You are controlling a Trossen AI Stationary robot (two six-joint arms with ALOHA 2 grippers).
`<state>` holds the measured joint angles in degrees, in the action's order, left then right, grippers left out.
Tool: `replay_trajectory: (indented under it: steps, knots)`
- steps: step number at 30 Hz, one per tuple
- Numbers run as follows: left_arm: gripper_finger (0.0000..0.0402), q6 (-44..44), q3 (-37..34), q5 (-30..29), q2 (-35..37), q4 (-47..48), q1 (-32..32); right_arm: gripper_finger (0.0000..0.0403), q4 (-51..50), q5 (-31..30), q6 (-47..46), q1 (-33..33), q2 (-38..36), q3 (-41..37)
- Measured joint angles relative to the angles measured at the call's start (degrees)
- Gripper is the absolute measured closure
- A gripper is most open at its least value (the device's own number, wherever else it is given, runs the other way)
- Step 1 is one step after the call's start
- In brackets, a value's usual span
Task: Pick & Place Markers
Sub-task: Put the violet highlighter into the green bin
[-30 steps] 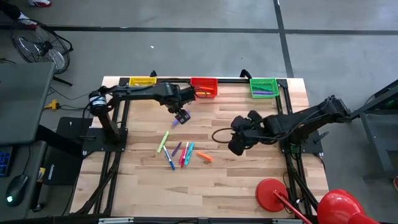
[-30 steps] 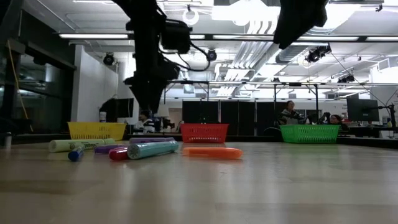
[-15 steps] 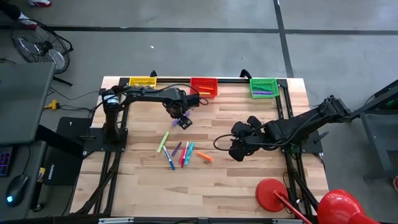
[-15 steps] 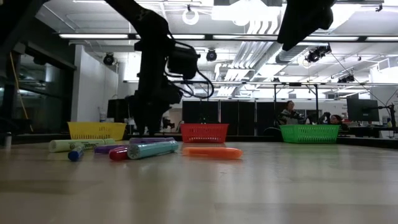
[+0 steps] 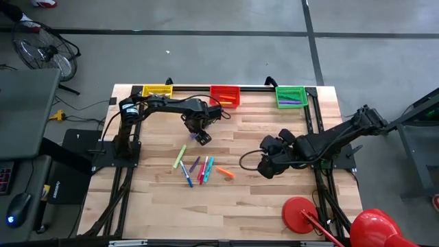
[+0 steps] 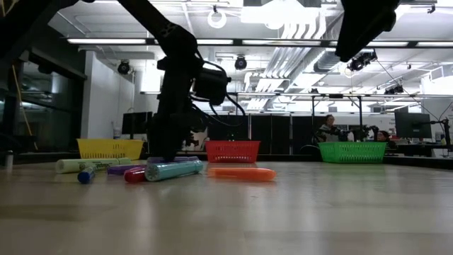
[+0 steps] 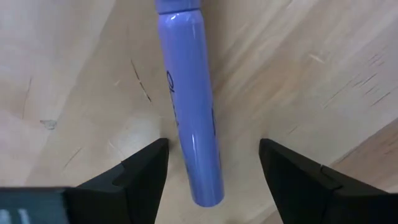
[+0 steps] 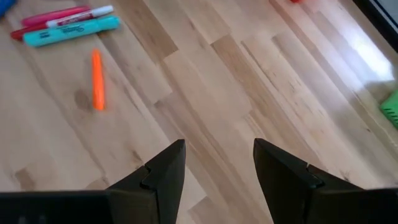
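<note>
A purple marker (image 7: 186, 93) lies flat on the wooden table, apart from the others. My left gripper (image 7: 211, 149) points down over it, open, one finger on each side of the barrel's end and a gap to each; in the high view this gripper (image 5: 200, 134) hides most of the marker. Several more markers lie in a loose group nearer the front: pale green (image 5: 180, 156), purple (image 5: 195, 165), blue (image 5: 187, 179), pink (image 5: 202, 171), teal (image 5: 208, 168) and orange (image 5: 227, 173). My right gripper (image 5: 268, 167) hangs open above bare table right of the group, empty (image 8: 217, 146).
Along the far edge stand a yellow basket (image 5: 157, 90), a red basket (image 5: 225, 95) and a green basket (image 5: 290, 95) with something purple in it. A red round-based object (image 5: 300, 212) stands off the near right corner. Bare wood lies between the marker group and my right gripper.
My left gripper has come down toward the table over the purple marker and tipped to point straight down, staying open. My right gripper has drifted a little toward the table's right and near side, still open.
</note>
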<state>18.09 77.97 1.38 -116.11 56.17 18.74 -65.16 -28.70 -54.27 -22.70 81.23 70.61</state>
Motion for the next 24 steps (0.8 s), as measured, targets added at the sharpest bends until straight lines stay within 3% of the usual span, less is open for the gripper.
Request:
replay_trajectory:
  steps: [12,24]
  knots:
    - [0.0246,-3.0,-0.2,0.8,-1.1,-2.1,0.0,0.0224,-3.3,-2.5,-7.3,-2.6,0.0,0.0]
    - [0.034,-3.1,-0.2,1.9,-1.1,-2.8,0.0,0.0224,-3.5,-4.9,-7.5,-3.2,0.0,0.0]
